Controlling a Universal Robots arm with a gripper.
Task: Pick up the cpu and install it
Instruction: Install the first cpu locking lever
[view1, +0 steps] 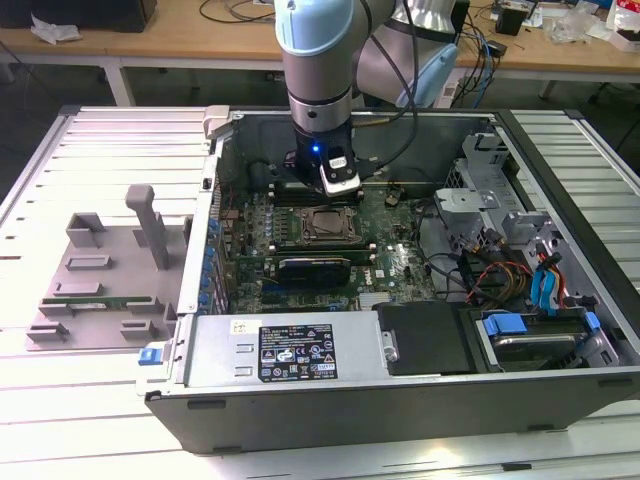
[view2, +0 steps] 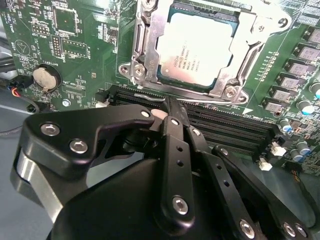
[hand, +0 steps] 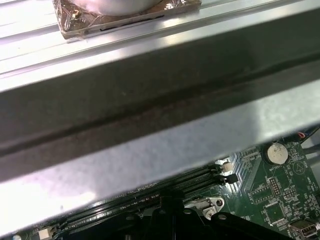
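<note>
Already the main work looks done: the open computer case (view1: 420, 400) lies on the slatted table (view1: 90, 400), and the arm (view1: 315, 60) reaches down into it over the green motherboard (view2: 75, 55). On that board the cpu (view2: 196, 49) sits inside its socket, its silver top face up and level, framed by the metal socket bracket (view2: 145, 55); in the exterior view it shows as a pale square in the socket (view1: 327, 226) just in front of the arm's wrist. The claw (view2: 170, 107) hangs above the dark memory slots (view2: 230, 127) beside the socket, apart from the chip, its black fingers (view2: 175, 150) drawn together to a narrow point with nothing between them. Judging from this, the chip has been picked and placed, and the claw has let it go. Whether the bracket is latched down over the chip I cannot tell.
</note>
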